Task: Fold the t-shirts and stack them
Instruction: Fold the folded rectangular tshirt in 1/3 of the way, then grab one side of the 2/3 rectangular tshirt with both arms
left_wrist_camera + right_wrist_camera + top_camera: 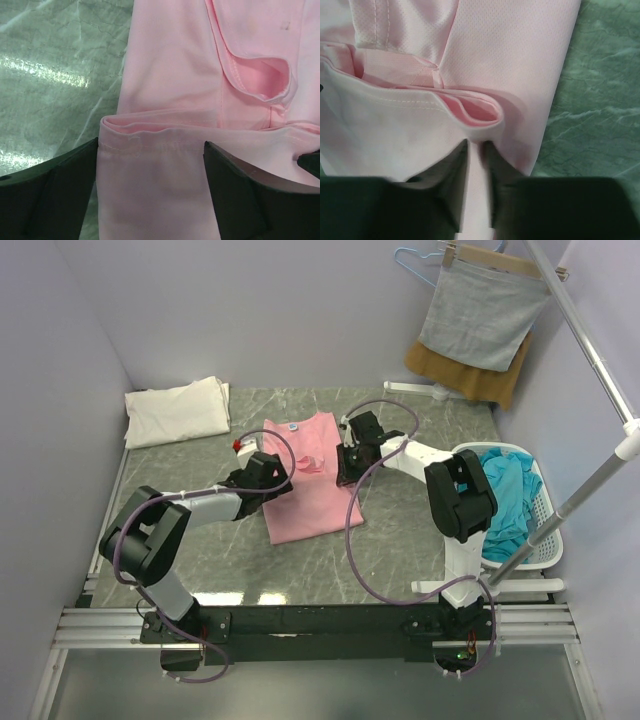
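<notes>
Right claw pinching pink t-shirt fold; left claw wide, straddling hem

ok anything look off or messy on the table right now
Only the pale pink cotton t-shirt. It lies skewed on the grey-green marbled table, and a sleeve stands up in a loose loop on top instead of lying flat. The folded cream-white shirt at the far left corner looks tidy.

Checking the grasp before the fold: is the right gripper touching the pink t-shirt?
Touching. The right wrist view shows the right gripper pinched on a fold of the pink t-shirt, with cloth running between its nearly closed jaws.
</notes>
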